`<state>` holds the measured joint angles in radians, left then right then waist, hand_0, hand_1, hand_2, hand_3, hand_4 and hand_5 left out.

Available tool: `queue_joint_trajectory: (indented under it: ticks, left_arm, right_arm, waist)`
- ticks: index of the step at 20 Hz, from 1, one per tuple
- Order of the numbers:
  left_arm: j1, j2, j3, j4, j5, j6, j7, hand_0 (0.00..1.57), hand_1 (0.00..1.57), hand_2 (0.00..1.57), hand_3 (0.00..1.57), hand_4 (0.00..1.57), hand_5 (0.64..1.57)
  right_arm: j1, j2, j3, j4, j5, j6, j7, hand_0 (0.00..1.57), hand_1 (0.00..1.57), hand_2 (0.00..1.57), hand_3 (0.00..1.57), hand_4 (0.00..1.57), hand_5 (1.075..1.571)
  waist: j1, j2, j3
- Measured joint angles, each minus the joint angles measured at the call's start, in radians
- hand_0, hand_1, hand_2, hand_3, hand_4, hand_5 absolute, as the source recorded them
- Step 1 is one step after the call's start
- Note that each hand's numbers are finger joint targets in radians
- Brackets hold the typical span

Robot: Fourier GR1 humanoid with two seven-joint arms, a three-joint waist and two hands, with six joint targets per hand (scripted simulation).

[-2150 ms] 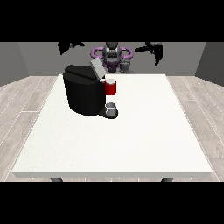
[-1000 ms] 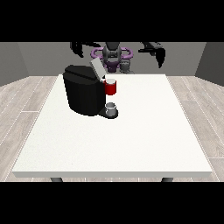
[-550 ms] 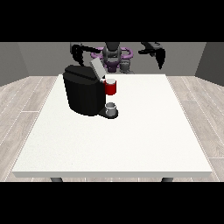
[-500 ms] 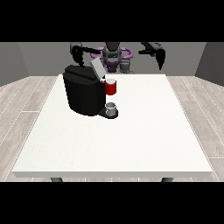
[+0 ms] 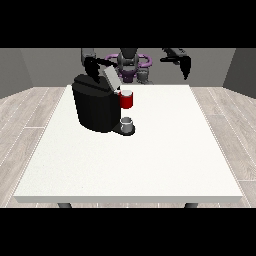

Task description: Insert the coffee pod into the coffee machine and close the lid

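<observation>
The black coffee machine (image 5: 95, 107) stands on the white table (image 5: 150, 160) at the back left, its grey lid (image 5: 110, 77) tilted up. A red thing at the machine (image 5: 126, 99) sits just under its raised lid. On the machine's base plate below stands a small grey thing (image 5: 127, 123); I cannot tell it for the pod. The hand at the view's left (image 5: 91, 68) hovers just above the machine's top, close beside the raised lid. The hand at the view's right (image 5: 185, 65) hangs in the air over the table's far right edge, fingers pointing down and holding nothing.
The robot's torso (image 5: 129, 65) rises behind the table's far edge. Wooden floor surrounds the table on both sides. The machine takes up the back left of the tabletop.
The hand at the view's left has come down and inward from beside the robot's shoulder to the machine's lid. The other hand has lowered slightly. The machine has not moved.
</observation>
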<state>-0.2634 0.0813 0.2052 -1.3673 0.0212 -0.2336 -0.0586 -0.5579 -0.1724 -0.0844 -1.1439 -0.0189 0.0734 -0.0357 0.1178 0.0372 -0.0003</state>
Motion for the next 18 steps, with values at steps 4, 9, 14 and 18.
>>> queue_joint_trajectory:
  ticks: [4, 9, 14, 18]
  left_arm:
    - [0.011, 0.013, -0.004, 0.001, -0.001, 0.011, -0.014, 0.0, 0.0, 0.0, 0.0, 0.0, 1.571]
    - [-0.009, 0.025, -0.007, 0.006, 0.007, 0.019, -0.02, 0.0, 0.0, 0.0, 0.0, 0.0, 1.571]
    - [0.013, 0.015, -0.027, -0.008, 0.004, 0.036, -0.013, 0.0, 0.0, 0.0, 0.0, 0.13, 1.571]
    - [0.018, 0.011, -0.035, 0.0, -0.006, 0.054, -0.031, 0.0, 0.0, 0.0, 0.0, 0.17, 1.571]
  right_arm:
    - [-0.034, 0.003, -0.003, 0.029, 0.007, 0.004, -0.012, 0.0, 0.0, 0.0, 0.0, 0.0, 1.571]
    - [-0.085, 0.017, 0.001, 0.059, 0.025, -0.011, -0.017, 0.0, 0.0, 0.0, 0.0, 0.0, 1.571]
    - [-0.101, 0.02, -0.001, 0.089, 0.036, -0.012, -0.045, 0.0, 0.0, 0.0, 0.0, 0.0, 1.571]
    - [-0.118, 0.025, 0.0, 0.098, 0.046, -0.021, -0.057, 0.0, 0.0, 0.0, 0.0, 0.18, 1.571]
  waist:
    - [-0.004, 0.012, -0.0008]
    - [-0.002, 0.028, -0.002]
    - [0.006, 0.022, -0.0021]
    - [0.005, 0.028, -0.0014]
